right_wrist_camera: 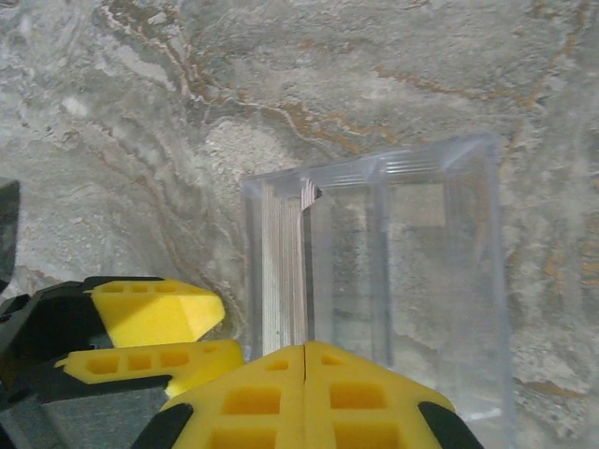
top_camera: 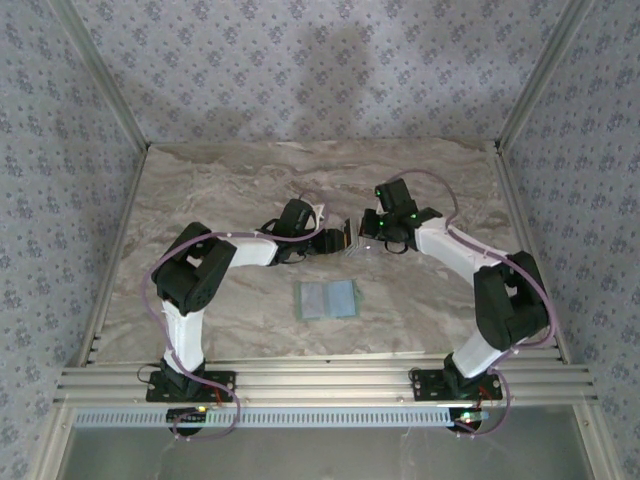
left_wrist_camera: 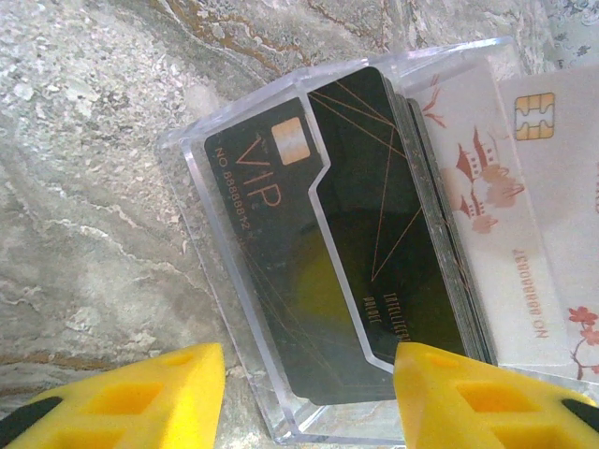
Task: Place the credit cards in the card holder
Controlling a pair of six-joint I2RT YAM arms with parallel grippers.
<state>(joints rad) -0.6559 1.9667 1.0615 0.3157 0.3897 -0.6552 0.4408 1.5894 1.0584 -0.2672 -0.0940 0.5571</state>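
The card holder (left_wrist_camera: 243, 281) is a clear plastic box standing on the marble table (top_camera: 200, 190) between both grippers (top_camera: 350, 240). A stack of black credit cards (left_wrist_camera: 374, 206) stands in it, with white red-patterned cards (left_wrist_camera: 487, 215) behind them. My left gripper (left_wrist_camera: 309, 383) is open, its yellow fingers (right_wrist_camera: 154, 318) in front of the holder's broad notched face. Above the holder (right_wrist_camera: 440, 281), my right gripper (right_wrist_camera: 307, 351) is shut. The edge of one upright card (right_wrist_camera: 306, 271) runs straight up to its seam. I cannot tell whether that card is pinched.
A flat pale blue-grey piece of two card-sized panels (top_camera: 327, 299) lies on the table nearer the arm bases. Metal rails (top_camera: 320, 380) edge the table at the front, and patterned walls (top_camera: 320, 70) close the back and sides.
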